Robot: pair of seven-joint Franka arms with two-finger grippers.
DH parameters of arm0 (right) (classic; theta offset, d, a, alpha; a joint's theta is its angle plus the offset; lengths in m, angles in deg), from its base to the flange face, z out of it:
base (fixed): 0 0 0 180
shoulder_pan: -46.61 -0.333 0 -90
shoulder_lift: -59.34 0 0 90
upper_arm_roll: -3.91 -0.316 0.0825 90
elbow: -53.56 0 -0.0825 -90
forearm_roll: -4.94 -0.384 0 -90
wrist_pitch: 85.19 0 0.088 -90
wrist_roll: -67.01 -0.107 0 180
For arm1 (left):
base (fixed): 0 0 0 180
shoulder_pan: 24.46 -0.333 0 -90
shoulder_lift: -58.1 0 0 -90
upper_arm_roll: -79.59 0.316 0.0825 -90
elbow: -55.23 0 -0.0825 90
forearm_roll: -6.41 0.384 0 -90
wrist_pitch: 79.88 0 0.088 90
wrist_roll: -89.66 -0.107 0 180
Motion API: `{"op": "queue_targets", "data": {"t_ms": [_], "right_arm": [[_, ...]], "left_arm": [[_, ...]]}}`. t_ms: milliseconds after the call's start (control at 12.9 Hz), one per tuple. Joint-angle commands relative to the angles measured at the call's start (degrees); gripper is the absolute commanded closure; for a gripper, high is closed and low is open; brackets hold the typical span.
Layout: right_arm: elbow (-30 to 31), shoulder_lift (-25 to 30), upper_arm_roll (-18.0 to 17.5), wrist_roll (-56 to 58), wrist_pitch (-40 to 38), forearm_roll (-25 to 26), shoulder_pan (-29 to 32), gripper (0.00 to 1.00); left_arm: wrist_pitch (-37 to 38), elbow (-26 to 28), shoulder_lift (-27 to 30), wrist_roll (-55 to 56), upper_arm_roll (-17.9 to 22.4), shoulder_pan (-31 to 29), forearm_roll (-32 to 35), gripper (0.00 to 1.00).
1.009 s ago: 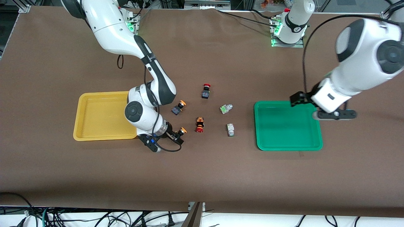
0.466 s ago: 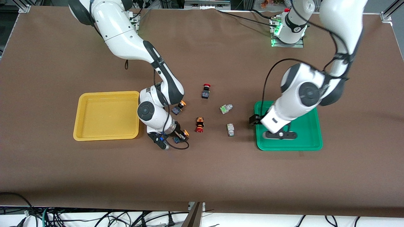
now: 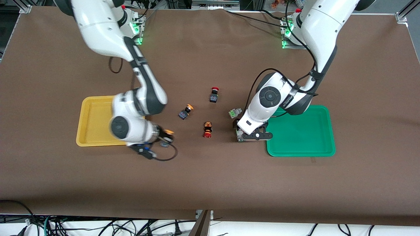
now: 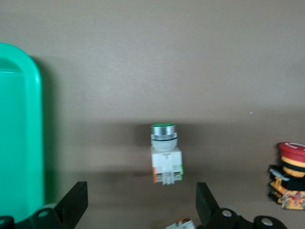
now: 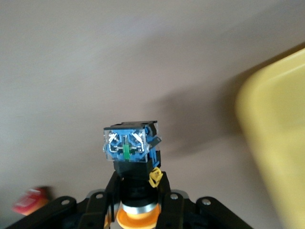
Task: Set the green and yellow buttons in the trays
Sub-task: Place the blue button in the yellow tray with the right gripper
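My right gripper [image 3: 164, 136] is shut on a yellow button [image 3: 168, 133], held over the table beside the yellow tray [image 3: 80, 121]. In the right wrist view the button [image 5: 131, 148] sticks out of the gripper [image 5: 138, 200], beside the yellow tray [image 5: 271, 143]. A second yellow button [image 3: 185, 112] lies at mid-table. My left gripper [image 3: 254, 135] is open over a green button [image 3: 239, 136] beside the green tray [image 3: 302, 131]. The left wrist view shows that button [image 4: 166, 152] ahead of the open gripper [image 4: 138, 222]. The other green button [image 3: 233, 113] lies farther from the camera.
A red-capped dark switch [image 3: 214, 94] lies farther from the camera than the other buttons. A red-capped switch with an orange body [image 3: 207, 129] lies between the two grippers and shows in the left wrist view [image 4: 290, 176]. The green tray's rim [image 4: 19, 133] is close to the left gripper.
My right gripper has carried the yellow button from its spot toward the yellow tray. My left arm has swung from over the green tray to over the nearer green button.
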Motion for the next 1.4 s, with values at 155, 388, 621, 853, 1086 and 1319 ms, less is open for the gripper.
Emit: {"op": "queue_targets", "data": {"t_ms": [155, 388, 621, 853, 1086, 1319], "right_arm": [[26.2, 12.2, 10.0, 28.7, 8.2, 2.5, 0.3, 0.8], [36.0, 13.9, 10.5, 31.0, 18.6, 2.2, 0.2, 0.17], [30.7, 15.0, 8.7, 20.2, 10.6, 1.8, -0.4, 0.02], [25.1, 14.4, 1.4, 0.9, 7.8, 1.1, -1.5, 0.02], [24.3, 12.1, -4.3, -12.0, 11.1, -3.5, -3.4, 0.02], [24.7, 9.3, -4.5, -20.5, 16.6, -4.1, -9.0, 0.02]], "left_arm": [[-2.9, -4.6, -5.1, 7.4, 0.8, 3.1, 4.2, 0.0], [-3.0, -4.7, -6.5, 10.7, 0.8, 3.3, 9.1, 0.18], [-3.4, -4.7, -7.3, 11.1, 0.8, 3.3, 9.4, 0.48], [-5.5, -4.5, -8.1, 11.2, 0.8, 3.2, 9.3, 0.96], [-4.2, -3.2, -3.6, 6.8, 0.8, -0.3, 9.4, 1.0], [6.5, -0.2, 3.6, -10.8, 0.5, -6.4, 7.1, 1.0]]}}
